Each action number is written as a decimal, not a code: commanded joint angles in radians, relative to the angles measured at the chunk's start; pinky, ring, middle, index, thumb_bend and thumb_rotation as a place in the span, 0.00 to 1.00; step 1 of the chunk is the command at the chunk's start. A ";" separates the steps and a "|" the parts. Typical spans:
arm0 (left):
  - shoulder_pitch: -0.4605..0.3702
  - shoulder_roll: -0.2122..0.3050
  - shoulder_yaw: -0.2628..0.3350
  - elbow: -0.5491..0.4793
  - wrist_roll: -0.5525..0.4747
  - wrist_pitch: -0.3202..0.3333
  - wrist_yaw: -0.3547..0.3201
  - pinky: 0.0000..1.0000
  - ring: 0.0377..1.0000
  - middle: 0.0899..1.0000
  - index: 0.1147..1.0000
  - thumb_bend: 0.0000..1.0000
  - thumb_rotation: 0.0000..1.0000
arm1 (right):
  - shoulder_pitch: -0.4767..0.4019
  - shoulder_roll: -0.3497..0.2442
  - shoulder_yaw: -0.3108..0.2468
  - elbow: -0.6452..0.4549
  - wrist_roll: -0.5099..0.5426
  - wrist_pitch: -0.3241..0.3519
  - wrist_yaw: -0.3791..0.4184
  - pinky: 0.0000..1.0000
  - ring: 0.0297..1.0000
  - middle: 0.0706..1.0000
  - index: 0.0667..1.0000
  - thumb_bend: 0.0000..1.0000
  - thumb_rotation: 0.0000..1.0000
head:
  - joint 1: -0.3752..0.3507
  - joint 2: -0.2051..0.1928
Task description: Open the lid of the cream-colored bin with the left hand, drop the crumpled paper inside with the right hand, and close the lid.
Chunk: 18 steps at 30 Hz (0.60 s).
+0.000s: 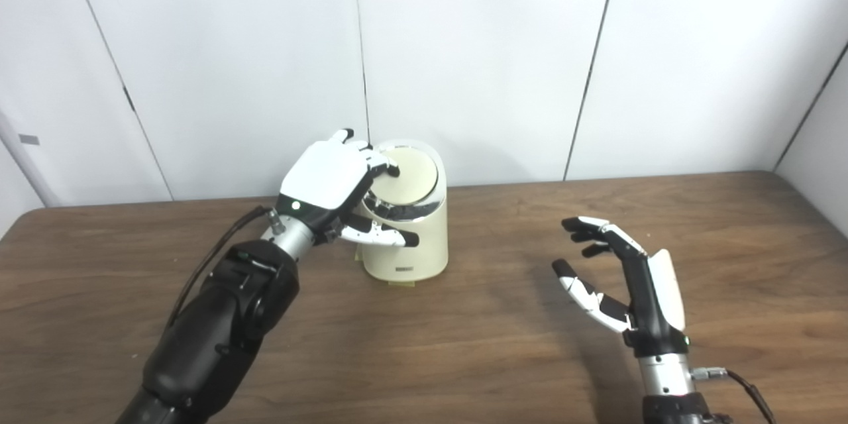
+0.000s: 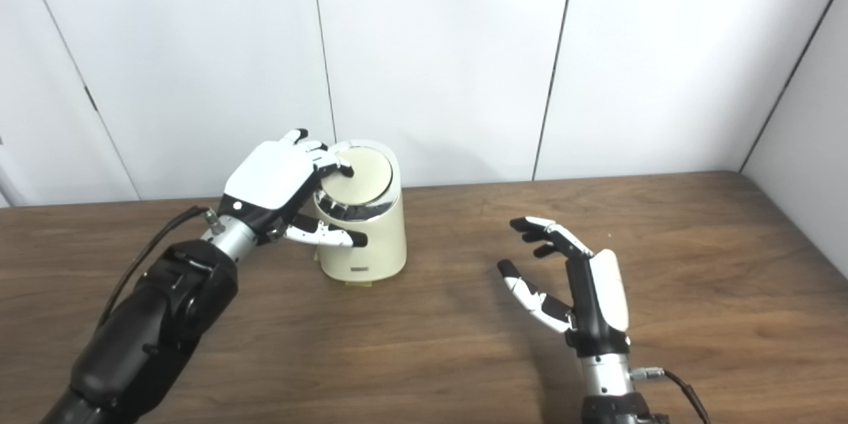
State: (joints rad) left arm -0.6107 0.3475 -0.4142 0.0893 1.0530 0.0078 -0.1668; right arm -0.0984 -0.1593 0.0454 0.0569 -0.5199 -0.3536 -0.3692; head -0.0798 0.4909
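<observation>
Wooden table [image 1: 464, 344]: left robot hand [image 1: 331, 179] fingertips on bin [image 1: 407, 238] lid [image 1: 411, 175]; right robot hand [image 1: 623, 278] released, well apart.

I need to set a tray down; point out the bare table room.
Bare wood lies between the cream-colored bin and the right hand, along the front edge between both arms, and at the far right of the table. It is crowded at the bin's left, where the left hand rests on the lid.

Bright even light, soft shadows, slight blur
</observation>
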 commanded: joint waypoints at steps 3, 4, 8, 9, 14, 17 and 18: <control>-0.026 0.037 -0.037 0.078 0.069 -0.019 0.048 0.95 0.85 0.75 0.74 0.89 0.71 | 0.019 0.037 0.015 0.054 -0.001 -0.003 -0.005 0.53 0.64 0.66 0.66 0.27 0.45 | -0.002 0.004; -0.027 0.043 -0.048 0.089 0.087 -0.021 0.057 0.94 0.85 0.75 0.74 0.89 0.71 | 0.019 0.037 0.015 0.053 -0.002 -0.003 -0.006 0.53 0.64 0.66 0.66 0.27 0.45 | -0.003 0.006; -0.032 0.069 -0.100 0.123 0.166 -0.032 0.096 0.95 0.85 0.77 0.74 0.89 0.72 | 0.019 0.038 0.014 0.051 0.003 -0.006 -0.004 0.53 0.64 0.66 0.66 0.27 0.46 | -0.003 0.008; -0.034 0.075 -0.112 0.130 0.183 -0.032 0.104 0.96 0.85 0.77 0.74 0.89 0.73 | 0.018 0.037 0.014 0.052 0.003 -0.006 -0.004 0.53 0.64 0.66 0.66 0.27 0.46 | -0.002 0.009; -0.038 0.098 -0.174 0.156 0.257 -0.038 0.114 1.00 0.87 0.79 0.76 0.88 0.74 | 0.017 0.039 0.013 0.053 0.012 -0.012 -0.003 0.54 0.64 0.66 0.66 0.27 0.44 | -0.005 0.010; -0.037 0.105 -0.203 0.185 0.290 -0.043 0.142 0.96 0.87 0.79 0.76 0.90 0.74 | 0.019 0.041 0.012 0.045 0.015 -0.006 0.001 0.54 0.65 0.66 0.66 0.27 0.43 | -0.006 0.010; -0.037 0.107 -0.212 0.197 0.299 -0.043 0.157 0.96 0.87 0.79 0.76 0.90 0.74 | 0.020 0.042 0.012 0.043 0.013 -0.004 0.001 0.54 0.64 0.66 0.66 0.27 0.43 | -0.007 0.011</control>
State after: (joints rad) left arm -0.6597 0.4244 -0.5963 0.2087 1.3136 -0.0296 0.0534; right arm -0.0989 -0.1591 0.0426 0.0592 -0.5153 -0.3531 -0.3608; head -0.0859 0.5016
